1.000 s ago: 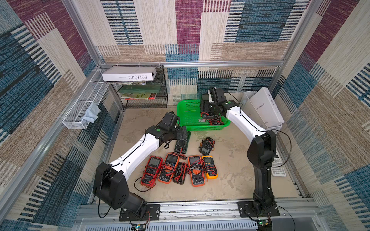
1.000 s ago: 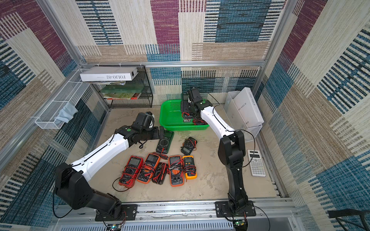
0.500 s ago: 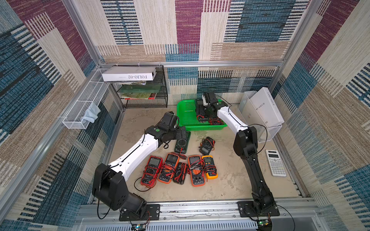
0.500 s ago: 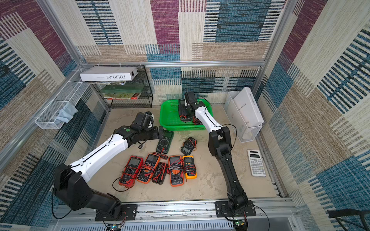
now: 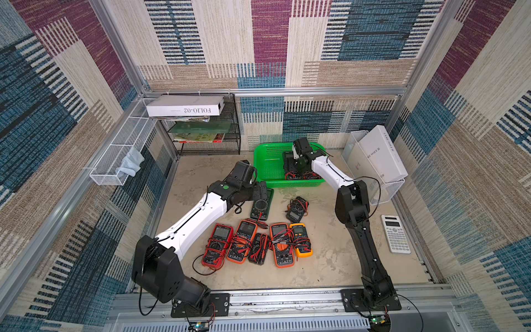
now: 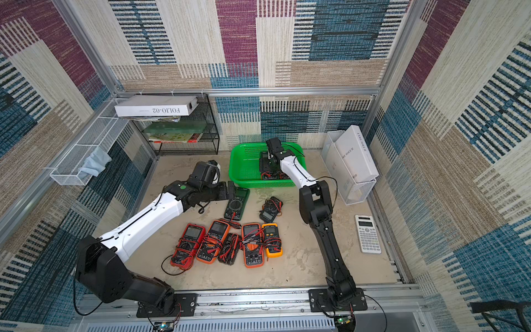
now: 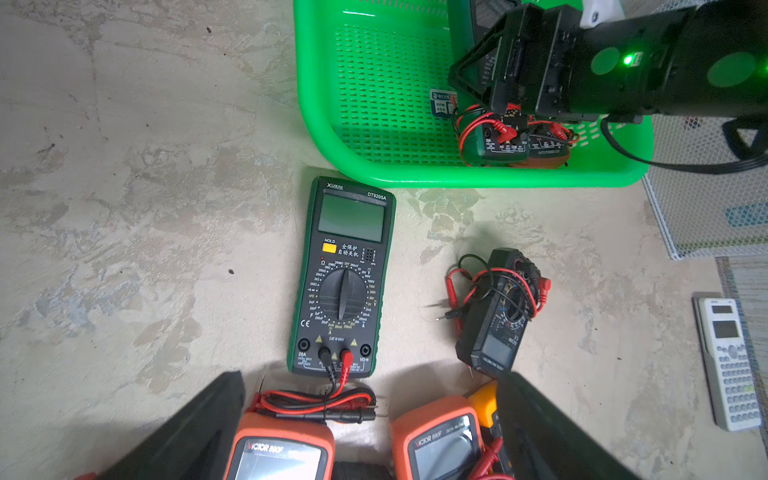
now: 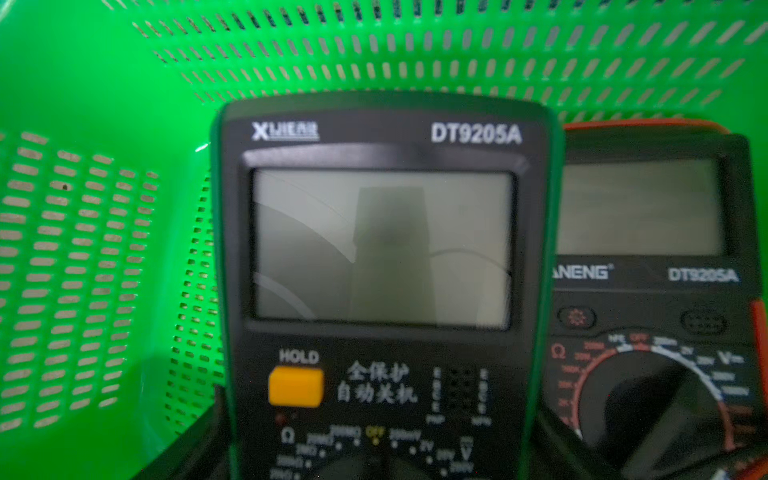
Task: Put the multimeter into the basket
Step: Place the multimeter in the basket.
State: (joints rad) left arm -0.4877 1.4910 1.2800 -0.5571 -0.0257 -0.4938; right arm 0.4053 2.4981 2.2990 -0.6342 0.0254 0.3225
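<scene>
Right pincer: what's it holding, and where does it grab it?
The right pincer holds a green multimeter by its long sides, near the dial, inside the basket.

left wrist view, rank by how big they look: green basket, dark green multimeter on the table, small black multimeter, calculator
1. green basket, though cut off by the frame
2. dark green multimeter
3. small black multimeter and calculator: about alike, so not ranked

green multimeter (image 8: 382, 249): blurred here; lower half cut off, between right claw (image 8: 378, 451) fingers
orange meters (image 7: 282, 449): bottoms cropped, beneath left claw (image 7: 370, 382)
</scene>
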